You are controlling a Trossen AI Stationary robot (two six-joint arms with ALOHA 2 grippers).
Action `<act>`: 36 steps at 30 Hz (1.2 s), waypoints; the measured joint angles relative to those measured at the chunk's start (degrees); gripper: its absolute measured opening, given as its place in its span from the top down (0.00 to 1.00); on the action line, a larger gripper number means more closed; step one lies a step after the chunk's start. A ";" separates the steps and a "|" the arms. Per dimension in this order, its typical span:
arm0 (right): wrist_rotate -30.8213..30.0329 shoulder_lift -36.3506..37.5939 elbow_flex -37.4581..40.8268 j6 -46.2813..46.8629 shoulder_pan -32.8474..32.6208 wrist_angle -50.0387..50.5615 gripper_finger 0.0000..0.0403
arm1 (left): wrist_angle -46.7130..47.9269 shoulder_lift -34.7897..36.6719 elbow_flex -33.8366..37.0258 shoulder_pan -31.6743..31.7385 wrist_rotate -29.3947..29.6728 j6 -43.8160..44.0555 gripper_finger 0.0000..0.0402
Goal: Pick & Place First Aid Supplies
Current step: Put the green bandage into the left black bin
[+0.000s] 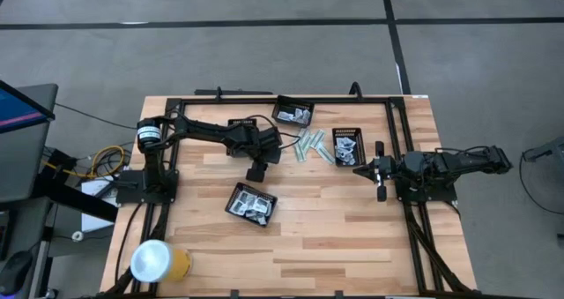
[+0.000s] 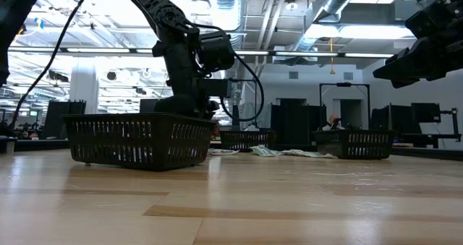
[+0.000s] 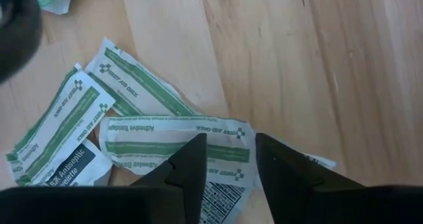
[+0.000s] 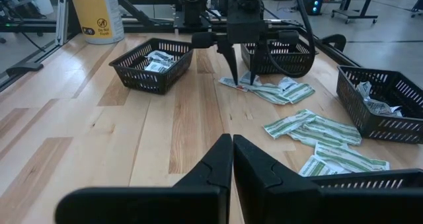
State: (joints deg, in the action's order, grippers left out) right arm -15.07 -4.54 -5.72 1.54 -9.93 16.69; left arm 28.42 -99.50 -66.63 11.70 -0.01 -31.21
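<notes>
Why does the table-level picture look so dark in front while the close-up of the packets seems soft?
Low view: bright ceiling lights behind backlight the scene, so the black mesh tray and the dark arm read almost as silhouettes. Left wrist view: the green-and-white strip packets are slightly blurred, the left gripper dark and near the lens. High view: even light, soft shadows on the pale wooden table.

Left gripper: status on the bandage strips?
Left gripper open, straddling a bandage strip on table. Right gripper shut, idle. Nothing blocking.
</notes>
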 joint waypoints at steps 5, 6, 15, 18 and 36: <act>0.00 0.00 0.00 -0.01 -0.02 -0.01 0.98 | 0.00 0.00 0.00 -0.02 -0.02 -1.27 0.76; 0.00 0.00 0.00 -0.01 -0.01 -0.01 0.98 | 0.00 0.00 0.00 -0.02 -0.07 -1.44 0.77; 0.00 0.01 0.00 -0.01 -0.01 0.01 0.98 | 0.01 0.00 0.00 -0.03 -0.44 -1.54 0.95; 0.00 0.00 0.00 -0.02 -0.02 0.01 0.98 | 0.00 0.00 0.00 -0.18 -0.04 -1.54 0.99; 0.00 0.02 0.00 -0.01 -0.01 -0.01 0.98 | 0.63 4.96 -0.04 -2.75 8.99 -4.60 0.99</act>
State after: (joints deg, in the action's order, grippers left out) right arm -15.07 -4.51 -5.72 1.53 -9.94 16.69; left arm 29.06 -94.54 -66.67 8.95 8.98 -35.81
